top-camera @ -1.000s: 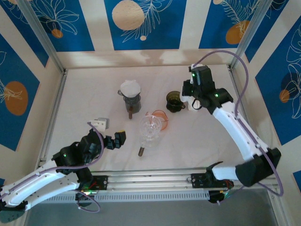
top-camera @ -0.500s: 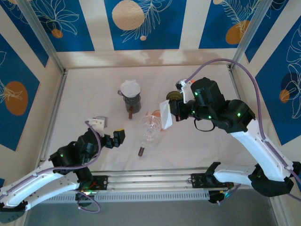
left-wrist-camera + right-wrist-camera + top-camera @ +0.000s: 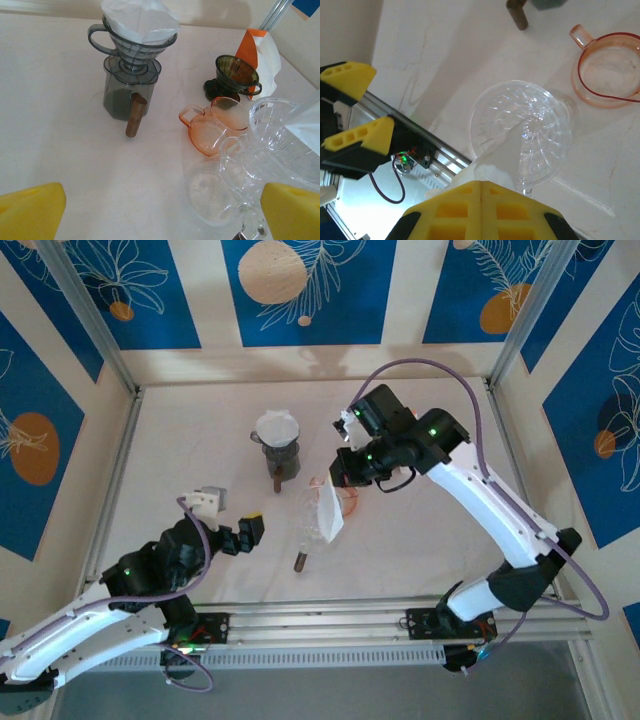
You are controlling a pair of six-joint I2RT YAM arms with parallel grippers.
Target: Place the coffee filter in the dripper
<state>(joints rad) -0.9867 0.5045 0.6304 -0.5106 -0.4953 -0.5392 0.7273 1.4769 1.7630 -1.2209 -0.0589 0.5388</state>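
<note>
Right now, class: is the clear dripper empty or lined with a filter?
Empty. The clear dripper shows its ribbed bowl bare; the right gripper holds the filter over it, unseated.

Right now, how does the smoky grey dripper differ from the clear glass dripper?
The smoky grey dripper is dark-tinted; the clear glass dripper is see-through. The grey one is lined with a white paper filter; over the clear one, the right pincer holds a second filter. Both are ribbed cones.

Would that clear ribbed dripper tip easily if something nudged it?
Probably: the clear dripper flares wide from a narrow bottom, so it looks top-heavy. Its smooth, glassy walls look slippery and likely breakable.
</note>
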